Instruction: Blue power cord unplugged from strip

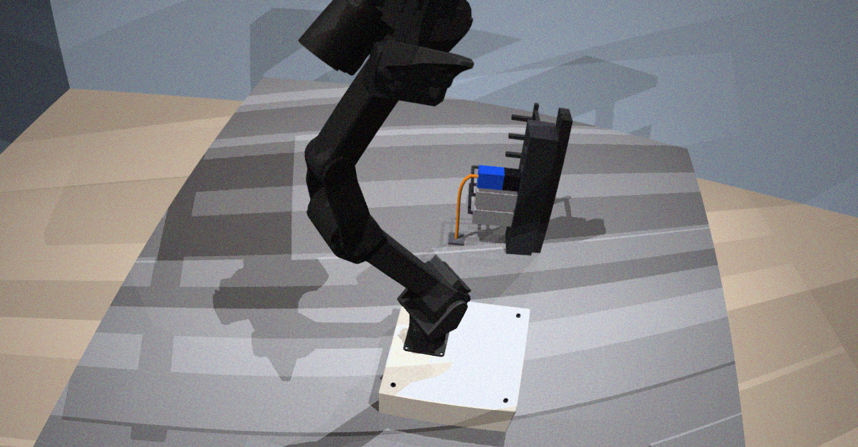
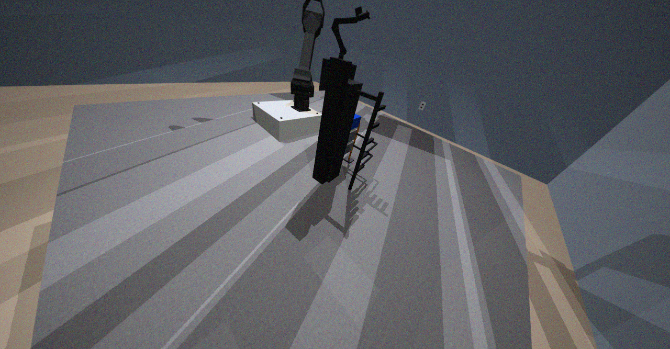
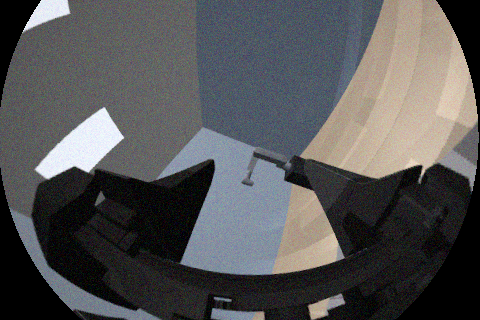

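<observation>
Wide open, the gripper (image 3: 250,176) is holding nothing. From the top, the black arm (image 1: 342,204) is bending up from its white base (image 1: 480,354) and going out of the picture, so the gripper is not showing there. The strip (image 1: 539,180) is standing up tall on the gray mat (image 1: 210,324), well apart from the base. The blue plug (image 1: 491,177) is sticking into the strip's side, and an orange cord (image 1: 458,204) is hanging from the plug down to the mat. Some thin black pegs (image 1: 517,137) are poking out of the strip above the plug. From the outside view, the strip (image 2: 335,122) is looking like a dark tower in front of the base (image 2: 281,122), and only a small bit of the plug (image 2: 357,120) is peeking out behind it. The arm (image 2: 306,56) is reaching straight up, high above the plug. From the wrist, the two dark fingers are standing far apart, with blue wall, tan floor and a small bent gray thing showing between them. The plug and the strip are not showing in this view.
</observation>
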Tool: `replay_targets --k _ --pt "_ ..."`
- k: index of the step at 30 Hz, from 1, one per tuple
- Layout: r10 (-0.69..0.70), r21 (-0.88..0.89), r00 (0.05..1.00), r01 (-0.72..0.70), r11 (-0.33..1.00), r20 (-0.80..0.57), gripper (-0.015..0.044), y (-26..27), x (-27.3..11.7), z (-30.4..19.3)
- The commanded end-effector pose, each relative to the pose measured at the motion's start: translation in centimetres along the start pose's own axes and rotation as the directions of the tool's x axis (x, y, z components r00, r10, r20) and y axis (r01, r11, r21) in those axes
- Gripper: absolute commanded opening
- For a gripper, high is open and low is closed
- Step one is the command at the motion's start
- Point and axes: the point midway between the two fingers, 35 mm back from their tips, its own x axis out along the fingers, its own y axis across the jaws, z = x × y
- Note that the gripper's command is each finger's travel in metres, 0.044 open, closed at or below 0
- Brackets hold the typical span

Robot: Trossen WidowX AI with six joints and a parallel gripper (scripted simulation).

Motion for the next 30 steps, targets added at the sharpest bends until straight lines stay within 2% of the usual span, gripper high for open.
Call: replay_targets --k 1,5,9,14,19,24,30 --pt "0.003 -0.007 1.0 -0.003 1.0 0.0 0.0374 0.1 0.0 -0.1" --pt "0.085 -0.161 0.996 -0.086 0.983 -0.012 0.0269 2.8 -0.3 -2.3" --pt "0.21 -0.356 0.976 -0.214 0.91 -0.05 0.0164 6.4 -1.4 -5.9" --pt "0.371 -0.553 0.919 -0.379 0.742 -0.133 0.016 10.6 -3.8 -11.0" --pt "0.518 -0.685 0.819 -0.526 0.503 -0.248 0.016 14.0 -7.5 -16.5" --pt "0.631 -0.745 0.673 -0.63 0.216 -0.386 0.016 16.2 -12.4 -22.2" --pt "0.694 -0.725 0.461 -0.677 -0.128 -0.553 0.016 16.9 -19.0 -28.5"
